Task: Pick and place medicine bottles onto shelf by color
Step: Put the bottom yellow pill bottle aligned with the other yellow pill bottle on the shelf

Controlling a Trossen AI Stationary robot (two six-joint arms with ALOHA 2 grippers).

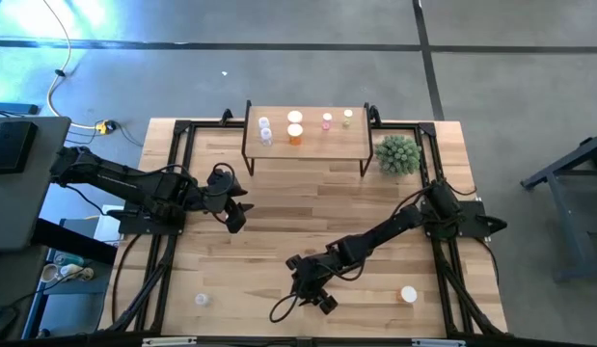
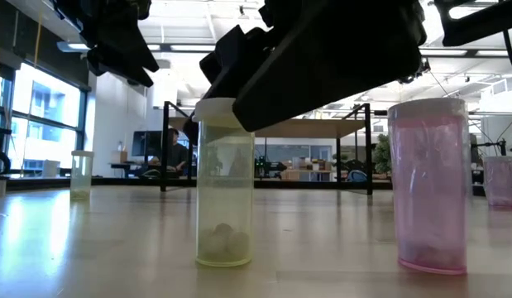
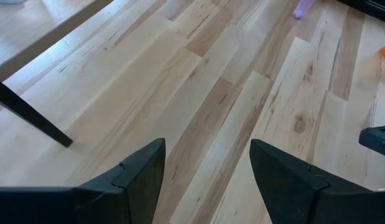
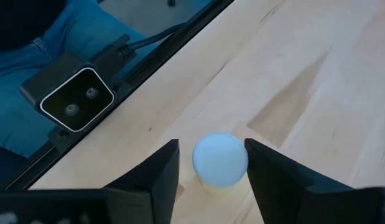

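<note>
1. Progress. The shelf [image 1: 308, 145] stands at the far edge of the table [image 1: 279, 241] and already carries several medicine bottles: a clear one [image 1: 265, 130] at its left end, an orange one [image 1: 295, 132] next to it, a pink one [image 1: 327, 120], then a pale yellow-green one [image 1: 347, 117] toward the right. The grouping by colour looks begun but not finished.

2. Remaining work. At least three bottles are not yet shelved: a yellow-green bottle [image 2: 224, 186] near the front edge of the table, a bottle with a white cap [image 1: 409, 294] at front right, and a small pale one [image 1: 201, 300] at front left. The low view also shows a pink bottle [image 2: 428, 186] close to the camera (which of the overhead bottles this matches cannot be told).

3. Right gripper [image 4: 211, 171]. It is lowered over the yellow-green bottle at the front centre of the table. Its fingers [image 4: 161, 171] stand on either side of the white cap, just beside it, with small gaps visible; a firm clamp is not yet evident.

4. Left gripper [image 3: 208, 168]. It waits over bare table at the left, in front of the shelf, fingers apart and holding nothing.

5. Other items. A green spiky plant [image 1: 397, 154] sits just right of the shelf.

6. Writing. No brand, label or legible text shows on any bottle or on the shelf.
</note>
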